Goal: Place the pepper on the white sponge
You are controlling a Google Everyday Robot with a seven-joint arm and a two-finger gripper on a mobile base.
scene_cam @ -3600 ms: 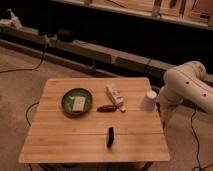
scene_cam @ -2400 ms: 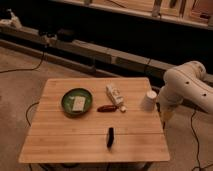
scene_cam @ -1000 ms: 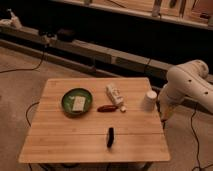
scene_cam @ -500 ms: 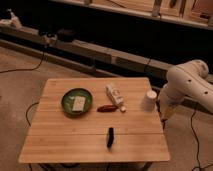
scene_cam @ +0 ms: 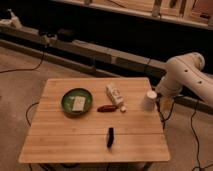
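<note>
The pepper (scene_cam: 106, 108), slim and reddish-brown, lies on the wooden table (scene_cam: 75, 140) near its middle. The white sponge (scene_cam: 78, 103) lies inside a green bowl (scene_cam: 66, 104) to the pepper's left. My white arm (scene_cam: 187, 75) reaches in from the right. My gripper (scene_cam: 161, 103) hangs at the table's right edge, just right of a white cup (scene_cam: 149, 100) and well to the right of the pepper. It holds nothing that I can see.
A white box (scene_cam: 114, 94) lies just behind the pepper, with a small white bit (scene_cam: 123, 109) beside it. A black upright object (scene_cam: 110, 136) stands near the table's front edge. Cables run over the floor, and a low ledge crosses behind.
The arm has drifted slightly toward the back. Nothing on the table has moved.
</note>
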